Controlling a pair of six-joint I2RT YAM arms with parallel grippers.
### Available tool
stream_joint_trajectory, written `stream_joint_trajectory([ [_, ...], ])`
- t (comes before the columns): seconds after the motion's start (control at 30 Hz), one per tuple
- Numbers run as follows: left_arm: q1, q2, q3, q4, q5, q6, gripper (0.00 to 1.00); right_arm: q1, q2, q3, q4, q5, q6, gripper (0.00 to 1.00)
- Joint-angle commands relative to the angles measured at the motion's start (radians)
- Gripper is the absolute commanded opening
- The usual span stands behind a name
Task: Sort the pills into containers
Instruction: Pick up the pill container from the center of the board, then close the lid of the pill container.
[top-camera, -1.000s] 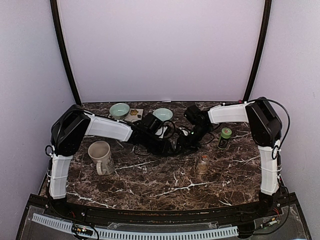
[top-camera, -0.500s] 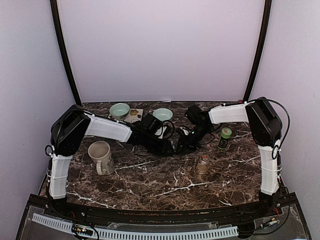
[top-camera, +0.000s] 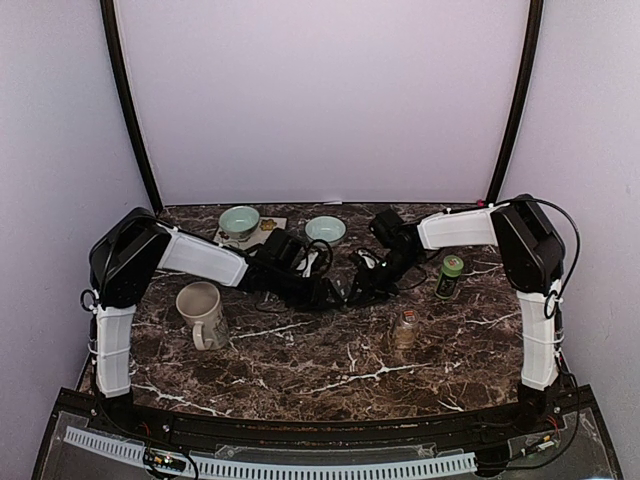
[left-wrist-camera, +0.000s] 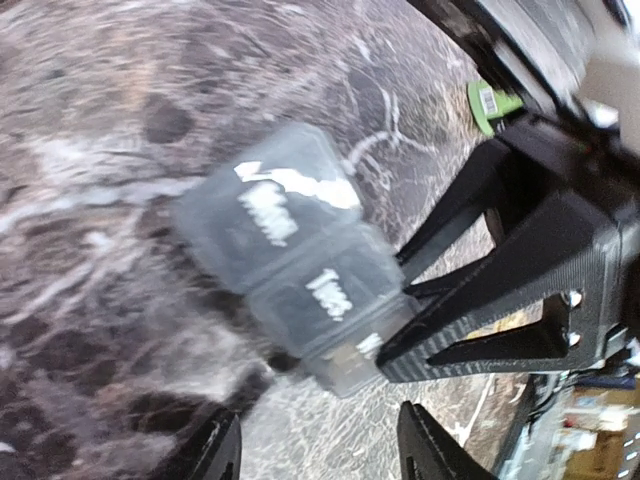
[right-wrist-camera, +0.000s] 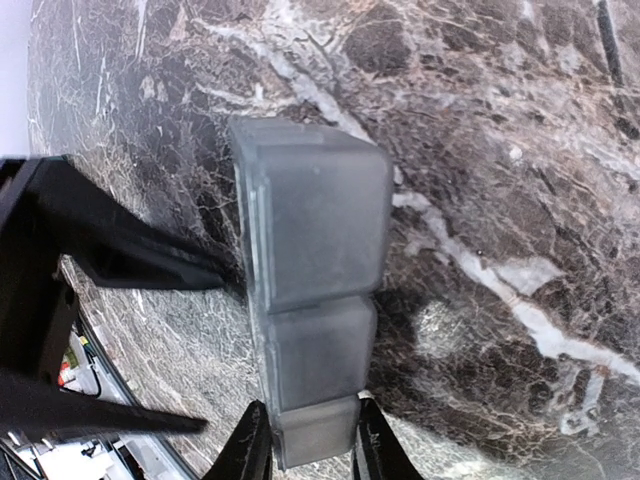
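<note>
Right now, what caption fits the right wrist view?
Right gripper clamps the end of a translucent pill organizer over the marble table.

- pill box (left-wrist-camera: 300, 255): white lettering on each lid, one short word per lid, smeared by motion blur, unreadable
- green bottle (left-wrist-camera: 492, 100): white sticker with what looks like a barcode, no digits legible
- mug (top-camera: 203, 312): dark marking on side, too small to read

A white-veined dark marble table (top-camera: 330, 365) fills the lower frame under soft, even light. Plain lilac walls (top-camera: 320, 100) close it in behind and at both sides; two black poles (top-camera: 125, 100) rise from the back corners.
</note>
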Motion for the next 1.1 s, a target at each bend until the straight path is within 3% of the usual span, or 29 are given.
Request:
stream_joint_trajectory([
  [0.0, 0.043, -0.021, -0.048, 0.017, 0.041, -0.052, 0.58, -0.008, 0.004, 0.007, 0.010, 0.018, -0.018, 0.22],
  [0.47, 0.085, -0.025, -0.084, 0.151, 0.137, -0.140, 0.61, -0.032, -0.062, -0.003, -0.014, -0.084, -0.047, 0.22],
  [0.73, 0.090, -0.022, -0.171, 0.424, 0.234, -0.312, 0.62, -0.044, -0.108, -0.028, 0.072, -0.153, 0.026, 0.22],
  [1.07, 0.090, -0.036, -0.216, 0.728, 0.240, -0.507, 0.62, -0.045, -0.171, -0.058, 0.187, -0.202, 0.148, 0.22],
])
